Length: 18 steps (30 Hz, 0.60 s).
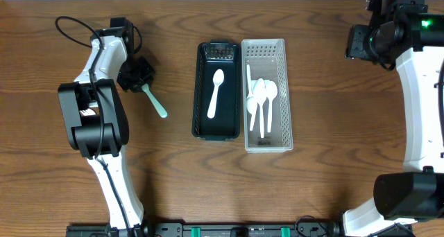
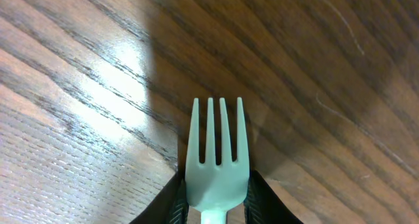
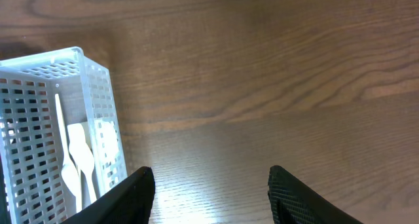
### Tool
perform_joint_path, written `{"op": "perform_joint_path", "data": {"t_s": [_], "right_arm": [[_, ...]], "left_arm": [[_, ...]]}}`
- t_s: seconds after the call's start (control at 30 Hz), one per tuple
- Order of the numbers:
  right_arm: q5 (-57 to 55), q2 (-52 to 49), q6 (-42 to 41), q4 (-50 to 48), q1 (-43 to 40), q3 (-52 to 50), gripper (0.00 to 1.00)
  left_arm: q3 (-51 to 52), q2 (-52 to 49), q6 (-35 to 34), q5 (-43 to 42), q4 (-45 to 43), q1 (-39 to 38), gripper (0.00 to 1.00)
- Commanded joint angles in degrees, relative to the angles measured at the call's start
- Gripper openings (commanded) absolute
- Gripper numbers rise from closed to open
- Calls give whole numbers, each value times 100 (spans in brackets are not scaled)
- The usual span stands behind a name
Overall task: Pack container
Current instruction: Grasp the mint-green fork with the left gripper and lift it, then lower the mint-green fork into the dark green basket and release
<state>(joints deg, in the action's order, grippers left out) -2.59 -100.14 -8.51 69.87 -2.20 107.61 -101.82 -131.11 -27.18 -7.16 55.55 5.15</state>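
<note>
Fork (image 2: 217,165), pale plastic: sat near the worktop's left edge, its neck clamped in the left end effector (image 2: 216,201). Right end effector (image 3: 209,191): held apart, empty, near the right edge. Black tray (image 1: 197,91) and white basket (image 1: 286,91), mid-worktop, both held spoons (image 1: 216,93). Advice: lift level, clear the rim, release low inside. Brands, labels, writing: none legible

Overhead looks straight down on the table (image 1: 333,126); left wrist view sits close above it, right higher up, sharing the basket (image 1: 264,50).
</note>
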Motion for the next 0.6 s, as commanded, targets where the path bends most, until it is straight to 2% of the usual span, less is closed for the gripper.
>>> {"op": "perform_joint_path", "data": {"t_s": [0.0, 0.1, 0.3, 0.57], "right_arm": [[-63, 0, 48, 17, -85, 31, 59], [-63, 0, 46, 15, -85, 31, 59], [-63, 0, 48, -39, -90, 31, 59], [-63, 0, 46, -87, -90, 31, 59]], "left_arm": [[74, 55, 166, 28, 96, 9, 19], [70, 295, 197, 28, 208, -11, 13], [66, 1373, 457, 28, 365, -328, 11], [63, 2983, 686, 33, 273, -1510, 9]]}}
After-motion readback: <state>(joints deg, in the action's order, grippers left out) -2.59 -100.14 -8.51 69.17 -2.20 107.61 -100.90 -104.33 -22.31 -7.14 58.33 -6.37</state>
